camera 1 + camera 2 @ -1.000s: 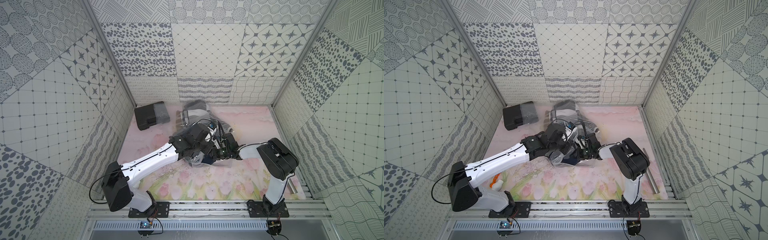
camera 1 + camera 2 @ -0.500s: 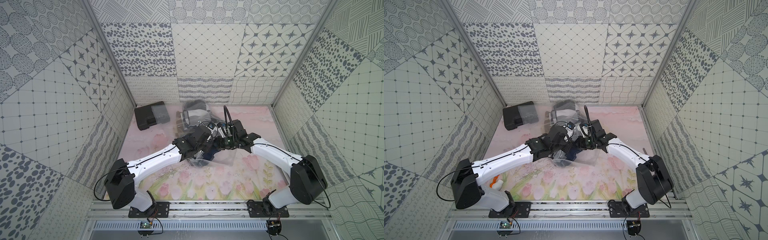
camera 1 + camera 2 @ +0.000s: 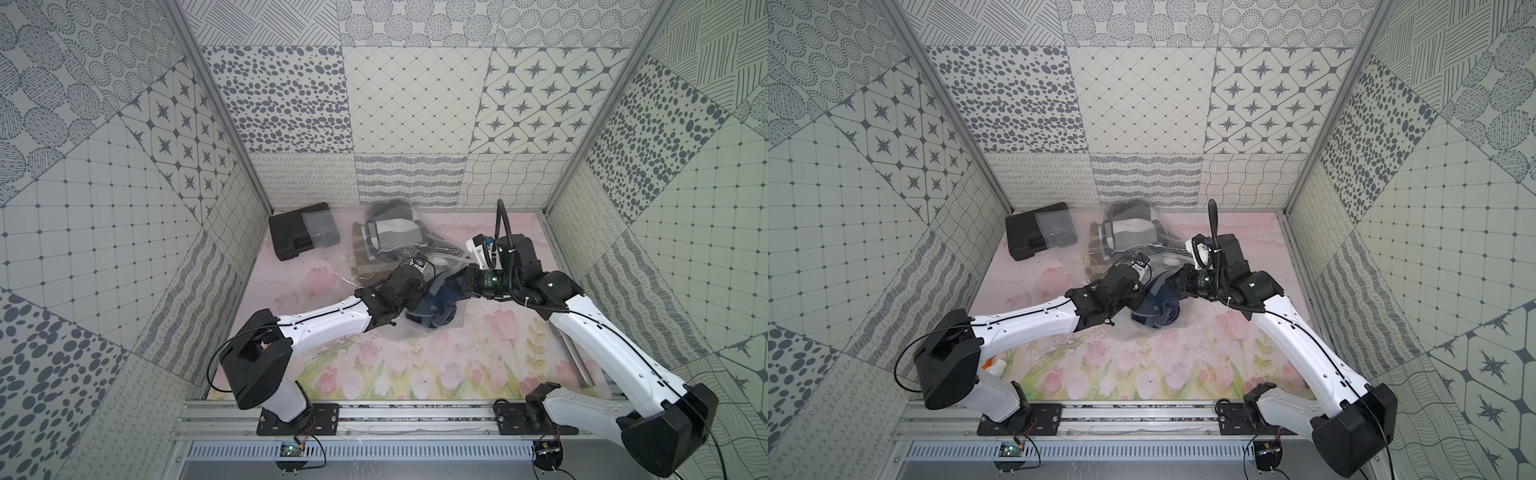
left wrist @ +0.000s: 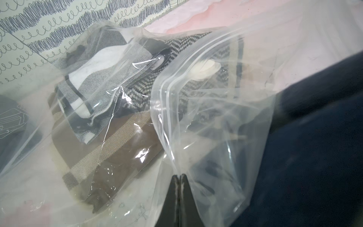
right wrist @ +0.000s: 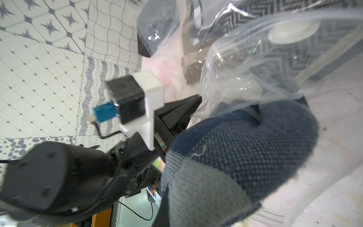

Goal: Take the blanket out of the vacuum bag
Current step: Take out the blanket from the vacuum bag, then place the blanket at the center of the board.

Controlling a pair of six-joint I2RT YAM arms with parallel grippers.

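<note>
**Top views:** the vacuum bag (image 3: 399,332), a crumpled sheet of clear, glossy film, lies mid-tabletop (image 3: 374,374) between the two arms. The blanket (image 3: 432,309), a navy-and-grey knit bundle, shows at its centre. The left gripper (image 3: 422,281) and right gripper (image 3: 455,279) meet over it from opposite sides, their fingers too hidden here to read. Near the back wall sit a hard black case (image 3: 297,241) carrying a small clear pouch (image 3: 322,228), and a heap of other bagged, folded textiles (image 3: 390,232). A round white valve cap (image 3: 1170,261) shows just beyond the grippers. **Left wrist view:** the left gripper's fingers (image 4: 172,196) are pressed together on the bag's ribbed zip edge (image 4: 161,102), which arcs upward as a stiff double ridge. The mouth gapes, and the dark blanket (image 4: 314,167) fills one side of the frame. **Right wrist view:** the blanket (image 5: 235,157), a coarse, soft weave with loose fibres, bulges bare toward the lens while film covers its far part. The right gripper's fingers are buried beneath it, apparently drawn nearly together on a fold. **Progress, as judged:** the mouth is open and the blanket partly drawn out, but most of its bulk has yet to be pulled clear of the film.
</note>
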